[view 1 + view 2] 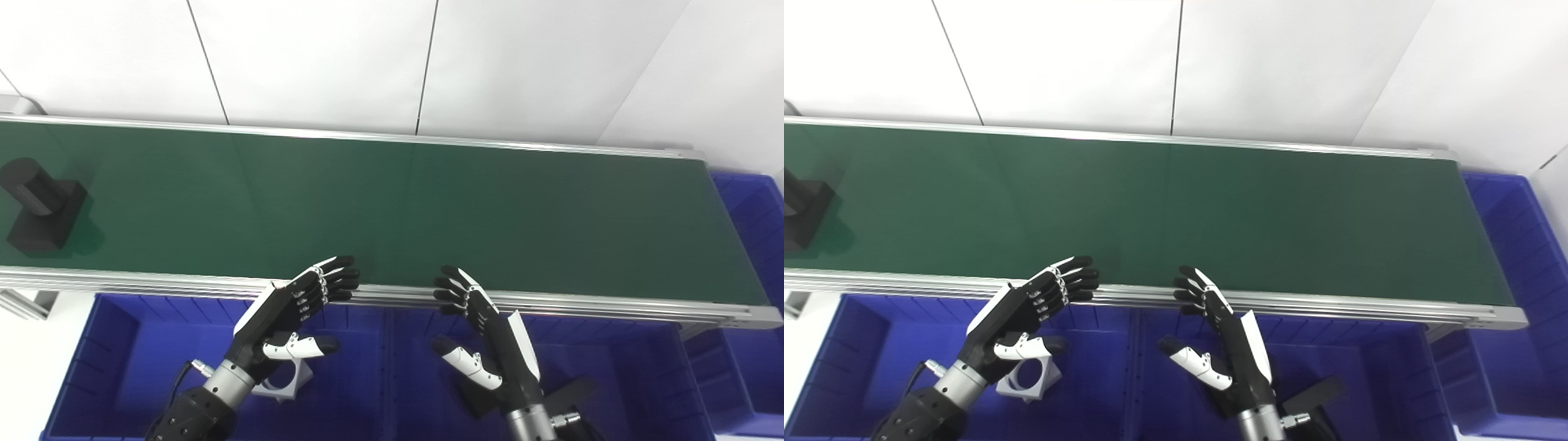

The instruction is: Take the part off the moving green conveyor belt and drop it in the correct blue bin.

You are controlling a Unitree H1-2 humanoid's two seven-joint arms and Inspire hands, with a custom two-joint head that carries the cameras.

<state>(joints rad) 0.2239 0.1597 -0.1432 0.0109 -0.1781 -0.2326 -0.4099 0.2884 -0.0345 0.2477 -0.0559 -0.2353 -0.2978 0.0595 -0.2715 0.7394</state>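
A black part (pixel 38 205), a cylinder on a square block, lies on the green conveyor belt (pixel 392 208) at its far left end; in the right eye view only its edge (pixel 802 211) shows. My left hand (pixel 294 312) hovers open over the left blue bin (pixel 116 361), fingertips at the belt's near rail. My right hand (pixel 484 331) is open too, held over the middle blue bin (pixel 618 367), palm facing left. Both hands hold nothing and are far to the right of the part.
A white ring-shaped part (pixel 283 381) lies in the left bin under my left hand. A black part (pixel 566 392) lies in the middle bin beside my right wrist. Another blue bin (pixel 756 226) stands past the belt's right end. A white wall runs behind the belt.
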